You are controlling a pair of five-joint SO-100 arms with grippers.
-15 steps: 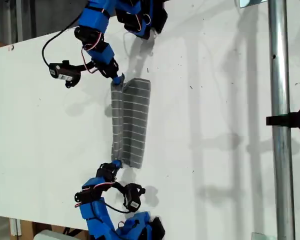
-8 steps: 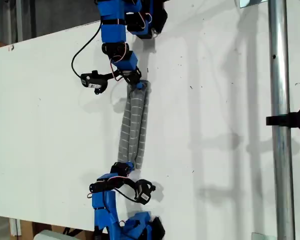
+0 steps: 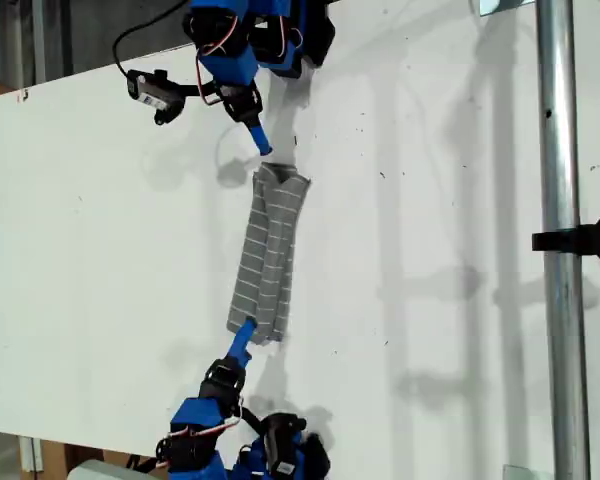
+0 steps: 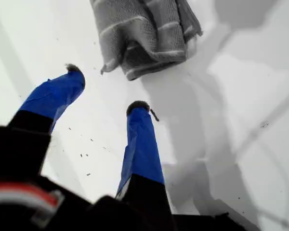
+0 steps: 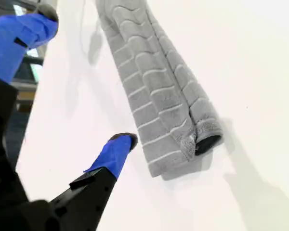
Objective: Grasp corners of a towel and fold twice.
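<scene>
Grey striped towel (image 3: 268, 255) folded narrow, centre frame, white bench (image 3: 440, 250).
Both claws (image 4: 106, 91) (image 5: 84, 79) apart, empty; second fold left.

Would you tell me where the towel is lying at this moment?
The towel lies folded into a narrow strip on the white table, just left of centre in the exterior view, stretched between my two open grippers and held by neither.

towel (image 3: 268, 255) flat on table (image 3: 440, 250), between two arms, touching neither
</scene>
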